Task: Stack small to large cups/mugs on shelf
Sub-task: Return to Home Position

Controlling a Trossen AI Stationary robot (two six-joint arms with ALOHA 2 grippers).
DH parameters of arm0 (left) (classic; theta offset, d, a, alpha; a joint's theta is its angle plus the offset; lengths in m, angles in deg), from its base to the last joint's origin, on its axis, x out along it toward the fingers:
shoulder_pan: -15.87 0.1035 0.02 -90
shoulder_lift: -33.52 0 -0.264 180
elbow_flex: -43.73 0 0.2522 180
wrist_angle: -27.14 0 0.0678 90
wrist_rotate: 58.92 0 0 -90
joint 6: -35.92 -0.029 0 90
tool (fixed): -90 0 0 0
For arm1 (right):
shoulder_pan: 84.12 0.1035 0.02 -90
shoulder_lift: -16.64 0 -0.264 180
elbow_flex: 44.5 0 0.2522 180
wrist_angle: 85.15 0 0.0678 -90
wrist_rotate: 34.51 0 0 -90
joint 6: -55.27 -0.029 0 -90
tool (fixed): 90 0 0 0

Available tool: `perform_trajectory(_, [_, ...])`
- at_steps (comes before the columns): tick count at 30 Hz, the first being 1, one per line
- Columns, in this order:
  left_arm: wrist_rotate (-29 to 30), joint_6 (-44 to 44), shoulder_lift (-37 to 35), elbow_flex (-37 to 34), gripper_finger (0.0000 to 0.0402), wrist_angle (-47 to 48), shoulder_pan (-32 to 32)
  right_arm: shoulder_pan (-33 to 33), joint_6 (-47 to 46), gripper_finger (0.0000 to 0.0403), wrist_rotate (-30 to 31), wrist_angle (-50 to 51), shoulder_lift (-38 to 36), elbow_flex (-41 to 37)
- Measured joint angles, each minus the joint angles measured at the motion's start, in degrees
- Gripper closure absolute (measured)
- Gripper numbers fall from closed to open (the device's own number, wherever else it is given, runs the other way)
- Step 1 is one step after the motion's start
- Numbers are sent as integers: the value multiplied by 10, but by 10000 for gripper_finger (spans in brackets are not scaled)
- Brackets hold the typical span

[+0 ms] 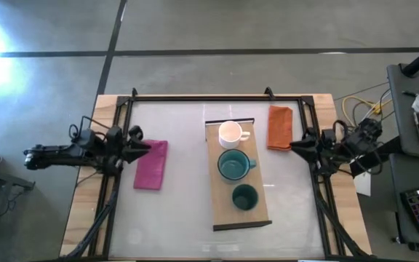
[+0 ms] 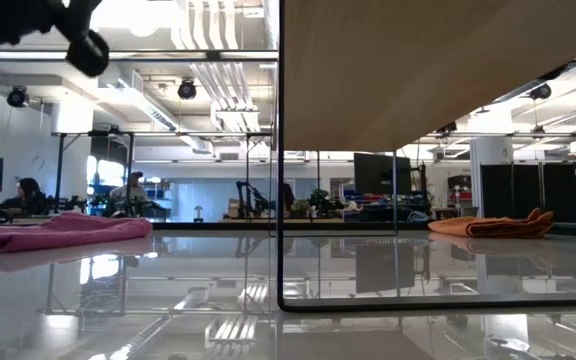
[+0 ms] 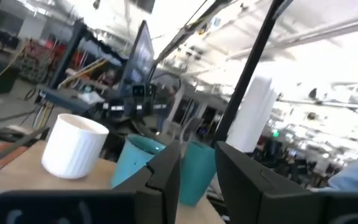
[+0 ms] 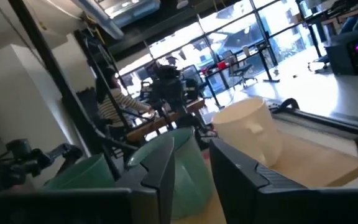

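Observation:
The light-wood shelf (image 1: 257, 211) stands at mid-table on thin black rails; the low view shows its underside (image 2: 438, 70). On it stand, in a row from far to near, the white mug (image 1: 229, 133), the teal-green mug (image 1: 233, 166) and the small dark green cup (image 1: 244, 196). My left gripper (image 1: 148, 145) hovers at the table's left, pointing at the shelf, open by a narrow gap and empty. My right gripper (image 1: 294, 145) hovers at the table's right, pointing at the shelf, open by a narrow gap and empty. The left wrist view shows the white mug (image 3: 73, 146) and the teal mug (image 3: 194, 171).
A magenta cloth (image 1: 151, 164) lies below my left gripper and an orange cloth (image 1: 280, 126) lies near my right gripper. A black frame (image 1: 195, 97) runs around the white table top. People sit in the room behind (image 2: 28, 192).

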Motion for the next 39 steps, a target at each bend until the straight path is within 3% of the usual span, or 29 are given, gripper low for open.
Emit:
perform_trajectory(8, [-15, 73, -111, -132, 316, -99, 0, 0, -8, 308, 4, -93, 0, -76])
perform_trajectory(14, [-25, 106, -102, -130, 316, -78, 0, 0, 15, 313, 2, -236, 0, -164])
perform_trajectory(22, [-27, 106, -85, -132, 316, -58, 0, 0, 25, 312, 10, -217, 0, -170])
perform_trajectory(24, [-27, 106, -80, -132, 316, -57, 0, 0, 16, 313, 41, -176, 0, -170])
perform_trajectory(27, [-26, 106, -73, -132, 316, -58, 0, -1, -19, 317, 144, -83, 1, -170])
perform_trajectory(33, [-25, 105, -61, -132, 316, -57, 0, -1, -34, 321, 361, -73, 6, -169])
perform_trajectory(36, [-25, 105, -56, -133, 316, -59, 0, -1, 5, 318, 406, -70, 6, -169])
perform_trajectory(39, [-25, 105, -51, -133, 316, -61, 0, -1, 39, 316, 405, -70, 6, -169])
